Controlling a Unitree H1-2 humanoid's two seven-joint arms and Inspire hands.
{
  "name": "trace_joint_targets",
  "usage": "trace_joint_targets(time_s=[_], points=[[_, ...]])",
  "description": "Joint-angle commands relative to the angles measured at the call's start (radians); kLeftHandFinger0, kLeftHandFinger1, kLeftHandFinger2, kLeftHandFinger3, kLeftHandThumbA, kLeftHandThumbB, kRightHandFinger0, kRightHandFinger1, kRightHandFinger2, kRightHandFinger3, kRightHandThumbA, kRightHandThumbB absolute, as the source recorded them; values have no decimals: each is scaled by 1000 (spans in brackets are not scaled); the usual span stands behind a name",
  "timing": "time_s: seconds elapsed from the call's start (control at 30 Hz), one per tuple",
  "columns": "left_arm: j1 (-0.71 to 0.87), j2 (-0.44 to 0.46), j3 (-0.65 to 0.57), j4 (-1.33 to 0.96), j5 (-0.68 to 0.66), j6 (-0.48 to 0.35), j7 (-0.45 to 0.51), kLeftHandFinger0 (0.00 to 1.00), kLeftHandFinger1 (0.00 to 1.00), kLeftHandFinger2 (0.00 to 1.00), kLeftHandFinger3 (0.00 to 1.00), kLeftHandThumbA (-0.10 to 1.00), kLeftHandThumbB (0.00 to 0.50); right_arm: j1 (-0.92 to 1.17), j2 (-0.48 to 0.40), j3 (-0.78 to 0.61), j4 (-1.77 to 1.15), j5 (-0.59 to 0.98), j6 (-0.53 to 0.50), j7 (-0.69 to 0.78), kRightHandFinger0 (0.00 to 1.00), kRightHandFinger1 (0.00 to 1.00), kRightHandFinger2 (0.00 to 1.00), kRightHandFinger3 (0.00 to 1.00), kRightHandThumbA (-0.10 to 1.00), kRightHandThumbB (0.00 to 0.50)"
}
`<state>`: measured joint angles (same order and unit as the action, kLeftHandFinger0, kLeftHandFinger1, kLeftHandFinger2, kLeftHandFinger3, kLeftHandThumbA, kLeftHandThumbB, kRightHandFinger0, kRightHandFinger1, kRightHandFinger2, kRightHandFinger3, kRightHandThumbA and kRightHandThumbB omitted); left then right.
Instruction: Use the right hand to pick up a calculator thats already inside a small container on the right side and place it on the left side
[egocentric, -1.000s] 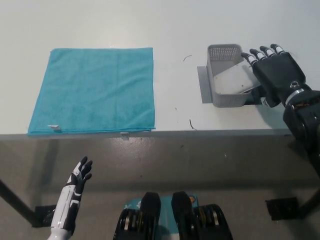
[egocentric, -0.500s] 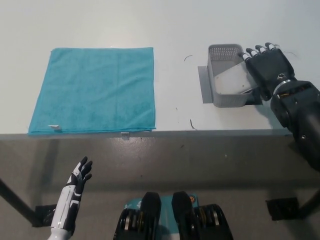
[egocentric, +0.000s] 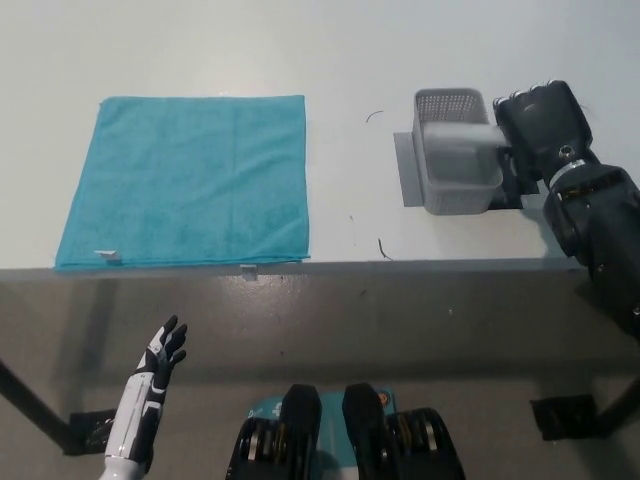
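Black right hand (egocentric: 538, 122) now curled over the right rim of the grey container (egocentric: 455, 150), fingers closing on the calculator (egocentric: 465, 140) inside it, teal cloth (egocentric: 190, 180) left of container, white left hand (egocentric: 160, 350) open below the cloth.

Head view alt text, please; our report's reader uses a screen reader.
The black right hand holds a pale calculator inside the small grey container on a white table. A teal cloth lies left; the white left hand rests open below the table edge.
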<state>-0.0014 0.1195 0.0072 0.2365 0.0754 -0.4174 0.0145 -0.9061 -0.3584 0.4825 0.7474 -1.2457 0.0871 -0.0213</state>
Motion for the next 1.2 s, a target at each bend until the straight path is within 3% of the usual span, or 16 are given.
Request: trace_joint_targets(time_s=[0.0,0.1,0.13,0.2,0.27,0.33,0.43,0.5,0.53,0.6,0.7,0.8,1.0,1.03,1.07,1.17], points=[[-13,19,11,-26,1,-51,1,1000,1000,1000,1000,1000,0,-87,-12,7,86,36,-105,-436,0,3,283,290,-100,327],[-17,20,12,-26,6,-48,4,1000,1000,1000,1000,1000,0,-94,-8,4,98,48,-123,-466,0,0,282,251,-100,326],[-17,19,12,-24,7,-51,5,1000,1000,1000,1000,1000,0,-90,-8,-6,85,61,-127,-460,0,30,353,174,-100,311],[-19,19,12,-27,4,-49,4,1000,1000,1000,1000,1000,0,-91,-9,-10,85,68,-142,-494,0,99,472,123,-100,305],[-23,20,14,-22,3,-51,5,1000,1000,1000,1000,1000,0,-92,-9,-21,82,81,-151,-507,0,195,602,157,-100,283],[-24,22,12,-20,3,-52,4,1000,1000,1000,1000,1000,0,-94,-13,-20,69,72,-133,-507,0,313,737,321,-100,261],[-27,21,13,-20,7,-52,6,1000,1000,1000,1000,1000,0,-101,-16,-45,37,100,-146,-507,0,278,719,588,-100,250],[-30,20,14,-19,5,-51,6,1000,1000,1000,1000,1000,0,-102,-18,-59,6,112,-149,-500,0,264,708,625,-100,264],[-37,21,15,-17,6,-51,7,1000,1000,1000,1000,1000,0,-111,-21,-70,-26,120,-143,-471,0,291,752,686,-100,264],[-48,20,19,-15,-3,-49,7,1000,1000,1000,1000,1000,0,-133,-23,-75,-50,114,-127,-454,0,320,792,719,-100,238],[-49,20,23,-14,3,-47,12,1000,1000,1000,1000,1000,0,-156,-21,-80,-76,107,-125,-474,0,304,771,700,-100,273],[-45,16,24,-20,-13,-40,4,1000,1000,1000,1000,1000,0,-173,-25,-76,-109,91,-105,-452,0,301,774,712,-100,218],[-46,17,27,-17,-7,-51,5,1000,1000,1000,1000,1000,0,-205,-10,-83,-152,122,-137,-455,0,318,778,706,-100,189],[-46,17,28,-17,-7,-51,5,1000,1000,1000,1000,1000,0,-207,-8,-82,-152,124,-141,-459,0,350,814,740,-100,173],[-45,17,28,-18,2,-49,8,1000,1000,1000,1000,1000,0,-217,0,-75,-166,116,-129,-438,0,339,780,700,-100,215],[-47,14,30,-13,-5,-52,6,1000,1000,1000,1000,1000,0,-236,26,-67,-179,121,-115,-391,0,261,722,634,-100,240]])
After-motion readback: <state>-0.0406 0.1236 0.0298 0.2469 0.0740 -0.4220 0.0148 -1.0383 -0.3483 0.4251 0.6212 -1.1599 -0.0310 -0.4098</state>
